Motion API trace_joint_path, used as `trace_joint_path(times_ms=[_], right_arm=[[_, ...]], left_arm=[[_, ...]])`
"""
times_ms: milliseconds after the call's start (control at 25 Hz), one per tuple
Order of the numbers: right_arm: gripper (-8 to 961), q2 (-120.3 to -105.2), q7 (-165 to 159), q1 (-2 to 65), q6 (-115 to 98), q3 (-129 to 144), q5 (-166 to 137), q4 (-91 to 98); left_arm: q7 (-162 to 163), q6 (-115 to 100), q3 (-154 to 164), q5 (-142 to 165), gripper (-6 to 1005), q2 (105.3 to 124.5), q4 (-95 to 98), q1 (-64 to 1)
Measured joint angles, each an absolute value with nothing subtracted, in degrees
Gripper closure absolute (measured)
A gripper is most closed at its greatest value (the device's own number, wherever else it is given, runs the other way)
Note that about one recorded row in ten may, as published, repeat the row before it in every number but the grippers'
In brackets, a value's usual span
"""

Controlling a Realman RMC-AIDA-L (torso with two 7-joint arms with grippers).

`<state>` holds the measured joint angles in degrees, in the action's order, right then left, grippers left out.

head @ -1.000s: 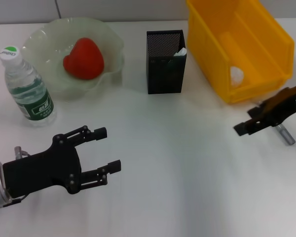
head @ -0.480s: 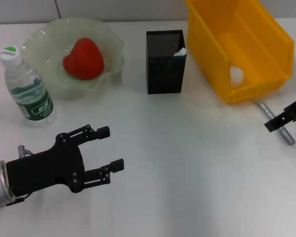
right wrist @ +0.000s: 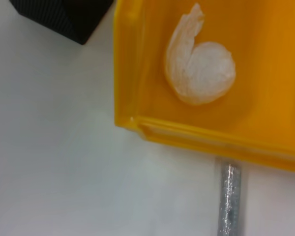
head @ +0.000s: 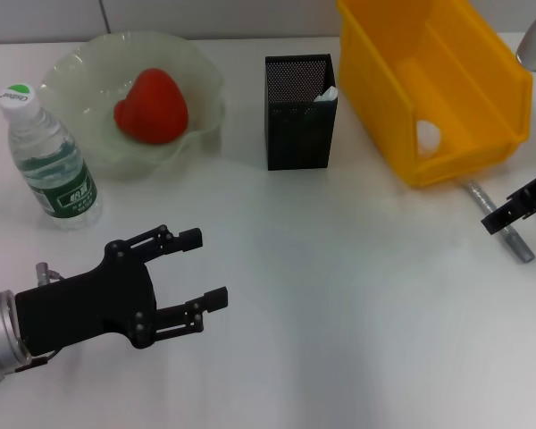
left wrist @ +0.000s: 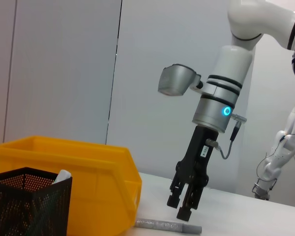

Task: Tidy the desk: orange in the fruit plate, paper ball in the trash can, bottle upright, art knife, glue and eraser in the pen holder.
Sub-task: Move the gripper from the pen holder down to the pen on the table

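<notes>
A: Head view: right gripper (head: 500, 217) only half in frame at the right edge, over the grey art knife (head: 500, 222) lying flat on the white table (head: 339, 295), just beside the front lip of the yellow bin (head: 447, 80). Left wrist view adds more: same gripper (left wrist: 183, 207) seen side-on, pointing straight down, fingertips wide apart, nothing between them, tips just above the knife (left wrist: 168, 225).

B: And the right wrist view?

A: Looks into the bin (right wrist: 137, 73): crumpled paper ball (right wrist: 199, 66) resting inside on the floor, barely a white patch (head: 428, 135) from the head. Knife (right wrist: 229, 199) emerging from under the bin's edge, glittery grey.

B: Which way along?

A: Long axis running from the bin's front lip out toward the near right of the table, far end tucked at the lip.

B: Left side?

A: Left gripper (head: 205, 266) low over the near left of the table, fingers wide apart, empty. Bottle (head: 49, 161) upright beside the pale green fruit plate (head: 80, 80), red fruit (head: 152, 105) in it. Black mesh pen holder (head: 300, 112) between plate and bin, something white poking from it.
</notes>
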<state>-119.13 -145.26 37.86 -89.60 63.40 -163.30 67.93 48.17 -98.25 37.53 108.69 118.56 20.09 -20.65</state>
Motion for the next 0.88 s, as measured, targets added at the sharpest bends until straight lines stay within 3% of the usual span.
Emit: trace_joint_path(times_ms=[200, 400, 880], right_arm=[[226, -119.16, -145.3, 38.0, -86.4, 63.8, -163.2, 65.5], [292, -119.18, -145.3, 38.2, -83.4, 64.7, -163.2, 62.9], [602, -119.18, -145.3, 38.4, -79.4, 64.9, -163.3, 60.0]], left_arm=[[48.2, -98.3, 37.5, 108.6, 197, 118.56, 20.0, -20.7], [48.2, -98.3, 37.5, 108.5, 197, 118.56, 20.0, -20.7], [48.5, -98.3, 37.5, 108.7, 197, 118.56, 20.0, -21.1]])
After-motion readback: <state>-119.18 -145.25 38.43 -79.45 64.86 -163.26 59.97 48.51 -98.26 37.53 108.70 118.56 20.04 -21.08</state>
